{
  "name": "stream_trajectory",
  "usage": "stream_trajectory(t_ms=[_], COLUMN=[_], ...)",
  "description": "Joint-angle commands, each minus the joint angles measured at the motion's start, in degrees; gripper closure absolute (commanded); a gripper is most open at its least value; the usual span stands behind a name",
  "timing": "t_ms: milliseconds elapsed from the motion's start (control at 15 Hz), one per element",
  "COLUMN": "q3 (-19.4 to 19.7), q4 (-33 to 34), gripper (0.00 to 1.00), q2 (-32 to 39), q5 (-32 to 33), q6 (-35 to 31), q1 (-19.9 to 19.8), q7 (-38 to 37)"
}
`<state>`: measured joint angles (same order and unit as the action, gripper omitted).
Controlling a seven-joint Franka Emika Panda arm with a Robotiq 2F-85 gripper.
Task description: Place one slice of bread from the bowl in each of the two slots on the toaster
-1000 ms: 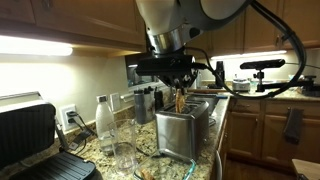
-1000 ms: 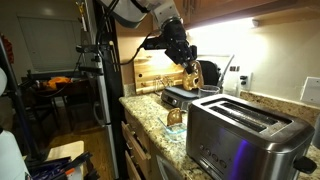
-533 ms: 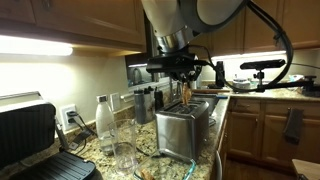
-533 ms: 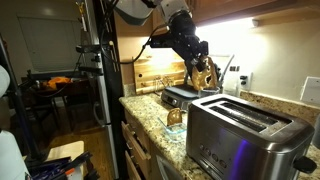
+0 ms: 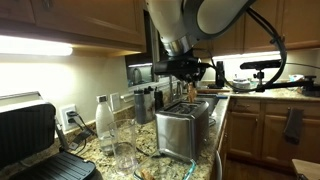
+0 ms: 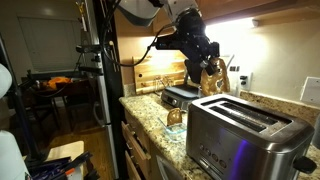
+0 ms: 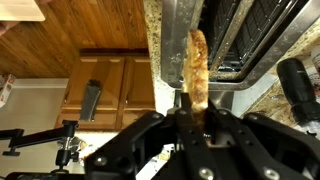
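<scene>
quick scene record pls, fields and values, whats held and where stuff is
end effector: shut on bread slice
bread slice: held above the toaster, not yet in a slot
toaster: brushed steel, standing below the slice
two slots: no bread seen in either
nearby: clear glass, bottle, black grill press

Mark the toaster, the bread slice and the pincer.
toaster point(image 6: 236, 145): in an exterior view, on its brushed-steel side wall.
bread slice point(image 7: 197, 62): wrist view, mid-slice, clear of the fingertips.
pincer point(image 7: 190, 100): wrist view, midway between the fingertips, shut on the bread slice.
</scene>
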<state>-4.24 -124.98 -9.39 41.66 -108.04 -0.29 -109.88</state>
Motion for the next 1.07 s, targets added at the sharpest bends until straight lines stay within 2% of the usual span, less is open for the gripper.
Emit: stream_trajectory(t_ms=[0,1000], q3=[1.1,5.2], q4=[-1.6,-2.2], gripper=[0.92,0.92], q2=[0.4,5.7], q5=[1.2,0.7], q6=[-2.0,-13.8], q1=[-0.4,-2.1], q7=[0.2,-0.6])
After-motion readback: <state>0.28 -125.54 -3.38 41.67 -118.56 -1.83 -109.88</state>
